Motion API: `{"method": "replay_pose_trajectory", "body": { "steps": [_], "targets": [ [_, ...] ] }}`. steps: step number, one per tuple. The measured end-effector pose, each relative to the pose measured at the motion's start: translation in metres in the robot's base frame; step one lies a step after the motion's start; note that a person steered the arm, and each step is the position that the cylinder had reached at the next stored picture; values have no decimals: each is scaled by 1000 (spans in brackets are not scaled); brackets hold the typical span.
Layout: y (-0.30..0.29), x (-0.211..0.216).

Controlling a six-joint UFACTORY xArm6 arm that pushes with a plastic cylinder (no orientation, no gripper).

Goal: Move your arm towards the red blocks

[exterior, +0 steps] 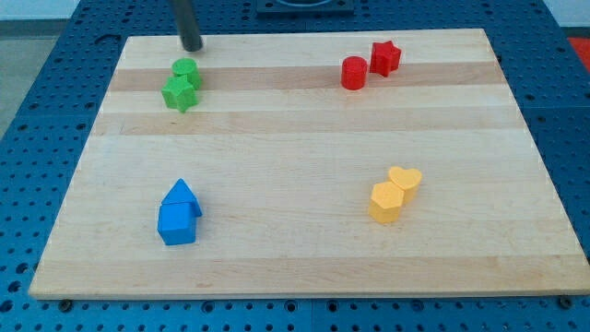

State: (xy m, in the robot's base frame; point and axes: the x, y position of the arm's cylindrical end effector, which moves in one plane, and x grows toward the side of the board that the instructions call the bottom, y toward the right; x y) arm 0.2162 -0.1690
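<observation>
- Camera view: a pale wooden board (304, 175) with visible grain lies on a blue perforated table (28, 166).
- Red cylinder (353, 73) and red star (385, 57) sit touching near the view's top right.
- Green cylinder (185, 71) and green star (180, 93) touch at top left; the blue blocks (179, 213) and yellow blocks (395, 195) lie lower down.
- My tip (192, 46), a bare dark rod with no jaws, holds nothing; it stands just beyond the green cylinder, well apart from the red blocks.
</observation>
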Motion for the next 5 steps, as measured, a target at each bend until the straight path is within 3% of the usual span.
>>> {"method": "replay_pose_trajectory", "body": {
  "steps": [2, 3, 5],
  "targets": [
    [-10, 107],
    [-14, 130],
    [17, 130]
  ]
}}
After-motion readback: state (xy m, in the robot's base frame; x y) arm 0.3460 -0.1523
